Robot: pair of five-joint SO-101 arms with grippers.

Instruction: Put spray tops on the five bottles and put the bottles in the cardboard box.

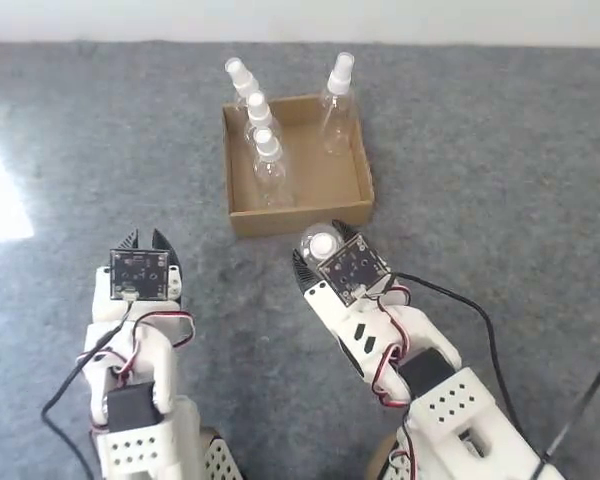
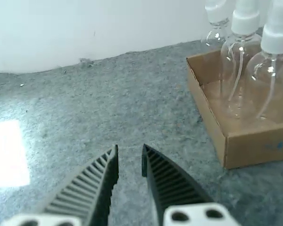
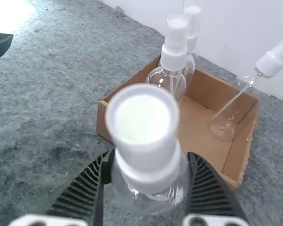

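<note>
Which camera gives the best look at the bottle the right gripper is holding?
The right wrist view: the held bottle sits close up between the fingers of the right gripper, spray top on. In the high view its white top and clear shoulder appear from above, near the front wall of the cardboard box.

Grey table (image 1: 500,150), felt-like cover, w/ bright light patch (image 1: 0,195) at its left edge. Cardboard box (image 1: 298,218) sits flat on it, toward the far side, open side up. One bottle (image 1: 240,80) stands upright at the box's far-left corner. I can't tell if it's inside or on the table just behind.
</note>
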